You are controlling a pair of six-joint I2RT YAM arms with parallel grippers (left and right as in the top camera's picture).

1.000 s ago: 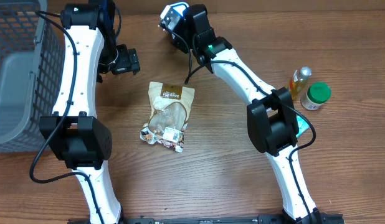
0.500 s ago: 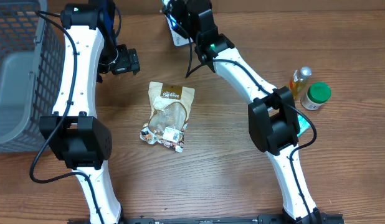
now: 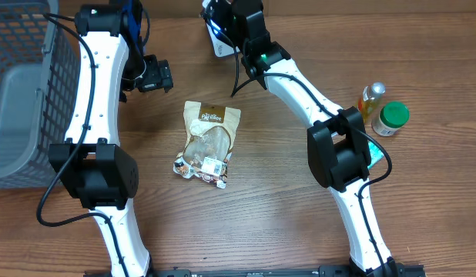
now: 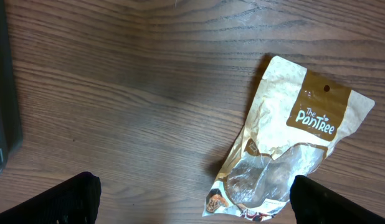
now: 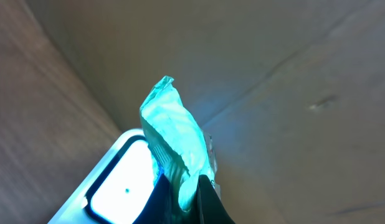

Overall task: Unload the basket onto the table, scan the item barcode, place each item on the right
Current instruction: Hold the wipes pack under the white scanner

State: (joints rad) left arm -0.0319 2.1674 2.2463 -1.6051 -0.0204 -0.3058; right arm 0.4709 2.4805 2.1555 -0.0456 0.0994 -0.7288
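Note:
My right gripper (image 5: 183, 193) is shut on a crumpled teal packet (image 5: 174, 134), which sticks up between its dark fingers. The packet is held right beside the glowing white face of the scanner (image 5: 121, 183). In the overhead view this gripper (image 3: 220, 29) is at the table's far edge. No barcode shows on the packet. My left gripper (image 4: 192, 205) hangs open over bare wood, its fingers (image 4: 71, 199) wide apart. A tan "The PanTree" snack bag (image 4: 298, 137) lies flat to its right, mid-table in the overhead view (image 3: 209, 142).
A grey mesh basket (image 3: 22, 92) fills the left side. At the right edge stand a yellow oil bottle (image 3: 370, 100) and a green-lidded jar (image 3: 392, 118). A teal item (image 3: 375, 158) lies partly under the right arm.
The right gripper moved with the packet toward the far edge and is still moving. The left arm and the snack bag have not moved.

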